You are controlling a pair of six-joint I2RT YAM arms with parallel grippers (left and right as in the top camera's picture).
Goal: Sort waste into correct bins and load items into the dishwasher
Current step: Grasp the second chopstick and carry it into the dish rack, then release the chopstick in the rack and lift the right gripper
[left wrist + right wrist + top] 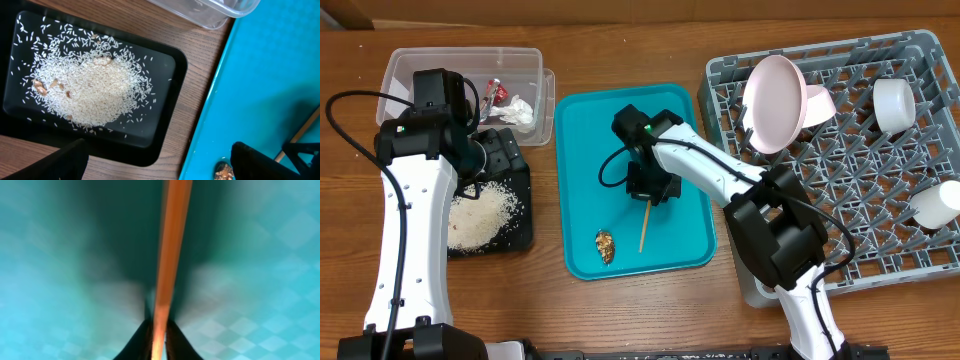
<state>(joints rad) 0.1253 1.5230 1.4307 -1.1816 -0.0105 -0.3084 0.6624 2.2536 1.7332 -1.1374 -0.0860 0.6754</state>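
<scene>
Right claw (159,330) pinched near-shut around middle of chopstick, which runs straight ahead of fingertips along teal tray (580,130) beneath; best lift slow and level, since far tip may sag, then carry to dish rack (880,200) on claw's right.

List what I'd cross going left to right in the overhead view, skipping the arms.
Black tray holding rice → brown food scrap → wooden chopstick → pinkish-white plate → white cup. The clear tub, teal tray and dish rack overlap these, so they are left out.
</scene>
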